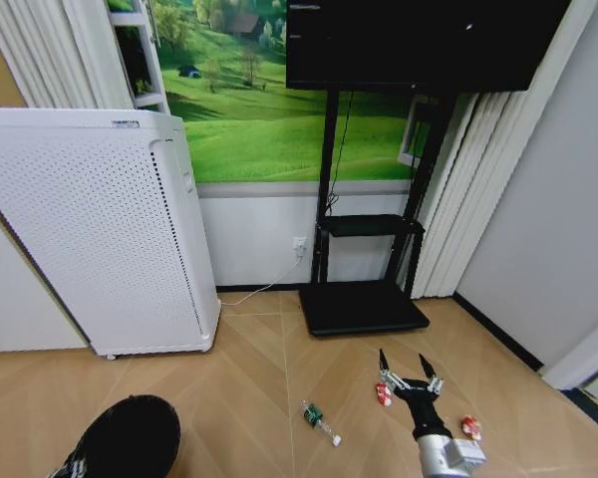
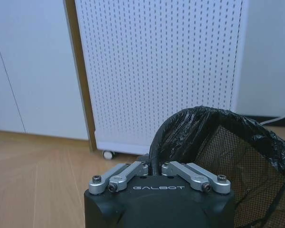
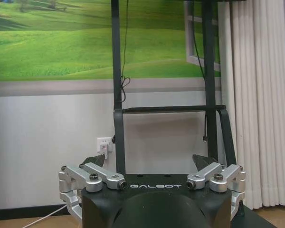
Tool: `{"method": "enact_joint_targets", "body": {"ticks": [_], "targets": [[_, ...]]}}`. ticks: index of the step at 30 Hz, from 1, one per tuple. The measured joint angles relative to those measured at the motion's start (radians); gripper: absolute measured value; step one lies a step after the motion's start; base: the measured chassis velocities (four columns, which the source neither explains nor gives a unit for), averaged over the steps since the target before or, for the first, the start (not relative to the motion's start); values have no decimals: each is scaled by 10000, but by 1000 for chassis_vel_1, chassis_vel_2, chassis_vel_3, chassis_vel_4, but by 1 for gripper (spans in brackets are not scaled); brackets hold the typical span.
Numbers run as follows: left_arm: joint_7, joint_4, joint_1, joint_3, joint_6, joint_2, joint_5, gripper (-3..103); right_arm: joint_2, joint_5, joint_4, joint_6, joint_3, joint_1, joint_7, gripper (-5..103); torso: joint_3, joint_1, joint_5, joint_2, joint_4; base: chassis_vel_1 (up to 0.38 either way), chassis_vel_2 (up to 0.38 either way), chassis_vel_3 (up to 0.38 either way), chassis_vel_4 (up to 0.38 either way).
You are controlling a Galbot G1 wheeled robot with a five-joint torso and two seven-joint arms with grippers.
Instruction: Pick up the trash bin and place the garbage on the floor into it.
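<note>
The trash bin [image 1: 127,436], round, black and lined with a black bag, shows at the lower left of the head view. In the left wrist view my left gripper [image 2: 153,167] is shut on the bin's rim [image 2: 199,114]. The garbage lies on the wooden floor: a clear bottle with a green label [image 1: 320,421], a red-and-white can [image 1: 383,394] and another [image 1: 470,427]. My right gripper [image 1: 409,370] hangs open well above the floor between the two cans, closest to the left one, with nothing between its fingers [image 3: 92,160].
A tall white perforated appliance [image 1: 90,229] stands on wheels at the left, right behind the bin. A black TV stand [image 1: 364,307] with a screen is against the far wall, with a cable and socket [image 1: 299,245] beside it. Curtains [image 1: 458,199] hang at the right.
</note>
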State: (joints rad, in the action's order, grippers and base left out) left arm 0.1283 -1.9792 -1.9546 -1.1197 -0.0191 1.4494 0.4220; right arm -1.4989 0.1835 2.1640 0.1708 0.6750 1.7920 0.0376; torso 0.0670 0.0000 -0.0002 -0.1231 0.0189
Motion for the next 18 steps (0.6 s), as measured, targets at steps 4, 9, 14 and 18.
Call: {"method": "enact_joint_targets", "body": {"ticks": [4,9,14,18], "targets": [[-1,-52,-164,-154,-840,7,249,7,8,-112,-81,26,-73,10,64,100,1,0,3,0,-3,0,0,0,0],[-118,118,-23,-238,-1185,14,484,7,80,-252,-275,51,-228,4,94,100,0,0,2,-1,-2,53,40,-53,-44],[-104,57,58,-236,-1341,43,488,7,190,-437,-481,47,-428,-40,63,100,0,-1,-1,-1,0,135,113,-143,-144],[20,-198,67,-174,-1359,81,512,7,447,-374,-779,-92,-654,-244,-74,100,1,0,4,-1,0,228,209,-193,-224]]}}
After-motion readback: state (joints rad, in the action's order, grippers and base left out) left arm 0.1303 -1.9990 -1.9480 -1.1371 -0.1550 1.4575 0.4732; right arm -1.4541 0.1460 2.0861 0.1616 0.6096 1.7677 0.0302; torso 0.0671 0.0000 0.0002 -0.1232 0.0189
